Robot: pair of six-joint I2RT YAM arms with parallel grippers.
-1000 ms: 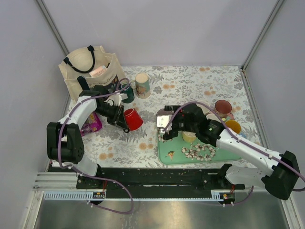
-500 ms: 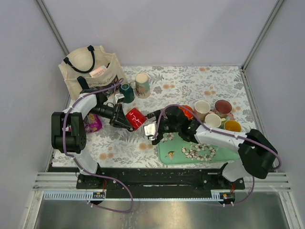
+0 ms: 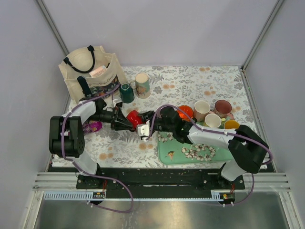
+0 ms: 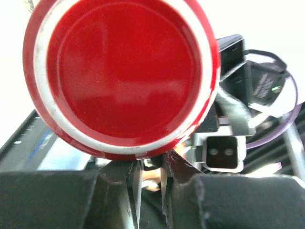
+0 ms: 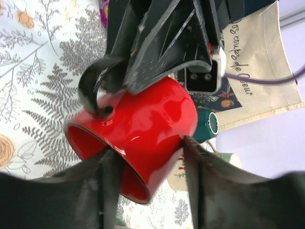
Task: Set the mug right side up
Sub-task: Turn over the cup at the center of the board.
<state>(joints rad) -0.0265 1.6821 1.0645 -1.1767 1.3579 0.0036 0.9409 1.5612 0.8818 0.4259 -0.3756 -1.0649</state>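
Down at the near edge sit the two arm bases, and just beyond them one green tray (image 3: 164,152) with several clusters of pale flowers (image 3: 200,151) lying on it.

Now the action, left of the tray: the red mug (image 3: 131,116) hangs on its side between the two arms. The left gripper (image 4: 148,174) is pinched narrow on the mug's black handle (image 5: 93,90). The right gripper (image 5: 147,148) stands wide, one finger on each side of the red wall, very near it. Whether they press, I cannot tell.

Mug count: eight in view. One red in the grip. Five are clustered past the tray: orange mug (image 3: 185,112), cream mug (image 3: 201,108), white mug (image 3: 212,120), yellow mug (image 3: 232,125) and maroon mug (image 3: 222,106). Two more are farther back, a green mug (image 3: 126,92) and a patterned cup (image 3: 142,85). There is one purple object (image 3: 94,126) by the left arm and one tote bag (image 3: 88,71) in the far left corner.

The left wrist view gives only the mug's base, a red disc with a white ring. The right wrist view shows the open mouth and the handle clamp, both hidden from above.

The tablecloth (image 3: 181,83) is white with orange flowers and grey ferns. Plain pale walls (image 3: 157,28) close the back and both sides.
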